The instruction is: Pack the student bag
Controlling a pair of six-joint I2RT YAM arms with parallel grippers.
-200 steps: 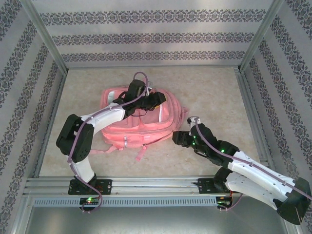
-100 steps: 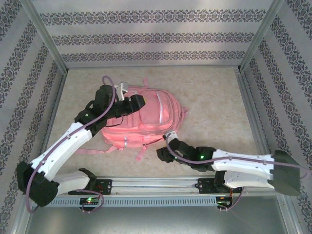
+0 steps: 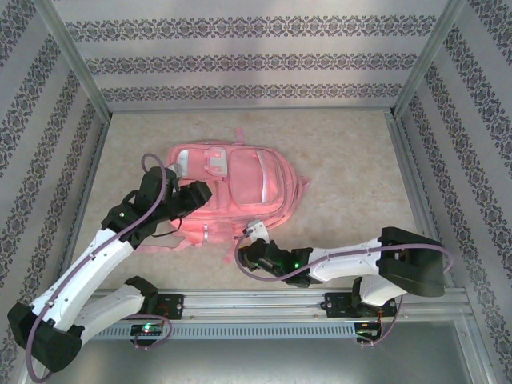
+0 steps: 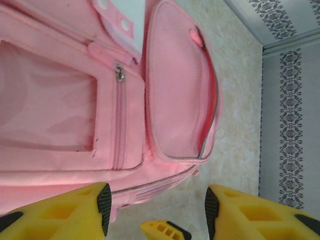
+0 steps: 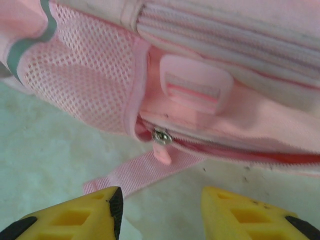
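1. The left arm (image 3: 96,256) is reaching fwd from the near-left corner. The left gripper (image 3: 194,196) (image 4: 156,209) is hanging over the near-left part of the student bag (image 3: 260,188) (image 4: 60,100). Its fingers are standing part open w/ nothing btwn them. Can't tell if they are touching the fabric.
2. In the left wrist view the yellow fingers (image 4: 75,210) are framing the bag's front. A pale see-through panel (image 4: 45,105) is showing, w/ a zip pull (image 4: 119,74) just beside it. A mesh pocket (image 4: 175,90) is bulging further along, next to bare tabletop.
3. The bag is lying flat, front side up, on the mid-left of the table (image 3: 344,160). It is sitting well apart from the patterned walls (image 3: 256,60). A pink strap (image 3: 232,250) is trailing off its near edge.
4. The right gripper (image 3: 246,258) (image 5: 161,200) is sitting low at the bag's near edge, just beside that strap. Its fingers are standing parted and gripping nothing.
5. In the right wrist view a metal zipper tab (image 5: 161,136) is hanging ahead of the gap, apart from the tips. Mesh netting (image 5: 75,80) is showing to its left and a pink buckle (image 5: 195,82) above. The strap is lying on the table below.
6. The right arm (image 3: 360,256) is stretching leftward, low along the near rail (image 3: 256,300).
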